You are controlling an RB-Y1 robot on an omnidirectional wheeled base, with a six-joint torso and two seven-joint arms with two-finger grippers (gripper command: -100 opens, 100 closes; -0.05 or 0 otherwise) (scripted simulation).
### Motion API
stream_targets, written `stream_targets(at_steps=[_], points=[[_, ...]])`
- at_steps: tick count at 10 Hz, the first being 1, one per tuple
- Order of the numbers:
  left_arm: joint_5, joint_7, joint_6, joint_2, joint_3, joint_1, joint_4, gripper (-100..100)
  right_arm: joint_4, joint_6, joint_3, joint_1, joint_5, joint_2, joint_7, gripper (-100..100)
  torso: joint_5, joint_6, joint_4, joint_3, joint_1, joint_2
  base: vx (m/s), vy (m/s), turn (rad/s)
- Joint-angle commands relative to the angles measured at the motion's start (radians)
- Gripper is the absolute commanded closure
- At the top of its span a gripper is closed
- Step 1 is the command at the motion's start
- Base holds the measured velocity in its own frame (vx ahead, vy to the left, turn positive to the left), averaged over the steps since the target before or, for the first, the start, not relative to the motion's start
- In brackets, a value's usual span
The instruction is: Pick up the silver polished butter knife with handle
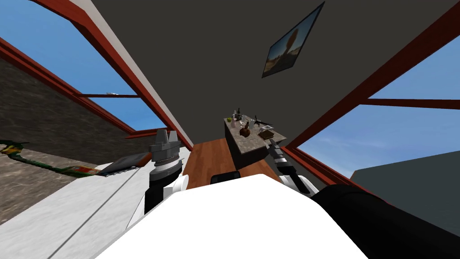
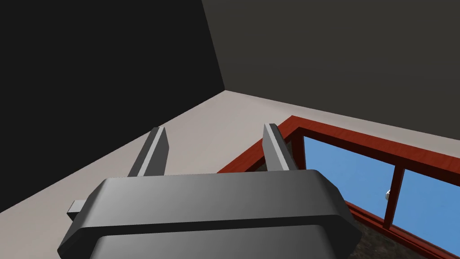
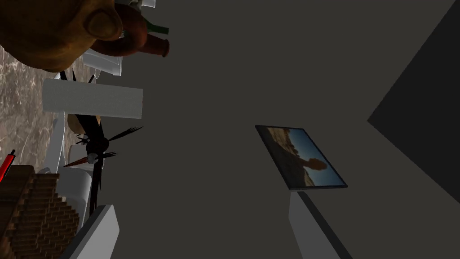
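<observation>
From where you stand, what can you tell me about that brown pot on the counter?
The brown pot is round-bellied, dull and mottled like fired clay, with a small knob on top. A redder curved piece with an open end sits against it; handle or spout, I cannot tell. It stands on the mottled stone-look counter among other things, close to my right tool, which is open and not touching it.

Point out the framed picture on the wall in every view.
Head view: the framed picture hangs on the dark wall, above the table.
Left wrist view: not in it.
Right wrist view: the picture sits just past one finger of the right gripper.
Shared landmark: the black bird figure on the table, which the right wrist view also has.
</observation>
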Motion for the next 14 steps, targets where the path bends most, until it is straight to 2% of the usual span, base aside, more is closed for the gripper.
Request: stream_targets(at_steps=[1,4,5,6,7,8,9,11,12,13,14], points=[[0.0,0.0,0.0,0.0,0.0,0.0,0.0,0,0.034,-0.002,-0.017,0.01,-0.003,-0.024,-0.011,-100,0.0,0.0,0.0,0.0,0.0,0.0,0.118,0.239,-0.022],[0.0,0.0,0.0,0.0,0.0,0.0,0.0,0,0.147,-0.014,-0.07,0.078,0.007,-0.103,-0.032,-100,-0.001,0.0,0.0,0.001,-0.004,0.001,0.172,0.253,-0.091],[0.0,0.0,0.0,0.0,0.0,0.0,0.0,0,0.154,-0.014,-0.07,0.078,0.007,-0.103,-0.032,-100,-0.001,0.0,0.0,-0.001,-0.003,-0.003,0.212,0.197,-0.042],[0.0,0.0,0.0,0.0,0.0,0.0,0.0,0,0.187,-0.016,-0.087,0.102,0.013,-0.127,-0.036,-100,-0.001,-0.001,-0.001,-0.002,-0.007,-0.003,0.222,0.174,-0.057],[0.0,0.0,0.0,0.0,0.0,0.0,0.0,0,0.197,-0.016,-0.087,0.102,0.013,-0.127,-0.036,-100,-0.002,0.0,-0.001,-0.002,-0.009,-0.004,0.174,0.141,-0.036],[0.0,0.0,0.0,0.0,0.0,0.0,0.0,0,0.237,-0.016,-0.103,0.125,0.021,-0.152,-0.039,-100,-0.002,-0.001,0.0,-0.001,-0.011,-0.002,0.183,0.112,-0.069],[0.0,0.0,0.0,0.0,0.0,0.0,0.0,0,0.242,-0.016,-0.103,0.125,0.021,-0.152,-0.039,-100,-0.003,0.0,0.0,-0.001,-0.013,-0.002,0.146,0.089,-0.045],[0.0,0.0,0.0,0.0,0.0,0.0,0.0,0,0.318,-0.014,-0.131,0.172,0.04,-0.197,-0.039,-100,-0.003,0.0,0.0,-0.001,-0.012,-0.003,0.244,0.155,-0.097],[0.0,0.0,0.0,0.0,0.0,0.0,0.0,0,0.333,-0.014,-0.131,0.172,0.04,-0.197,-0.039,-100,-0.002,0.0,-0.001,-0.003,-0.011,-0.005,0.205,0.123,-0.046],[0.0,0.0,0.0,0.0,0.0,0.0,0.0,0,0.38,-0.011,-0.142,0.195,0.052,-0.218,-0.037,-100,-0.003,-0.001,-0.001,-0.002,-0.013,-0.004,0.239,0.125,-0.057],[0.0,0.0,0.0,0.0,0.0,0.0,0.0,0,0.38,-0.011,-0.142,0.195,0.052,-0.218,-0.037,-100,-0.003,0.0,-0.001,-0.003,-0.013,-0.005,0.223,0.103,-0.048]])
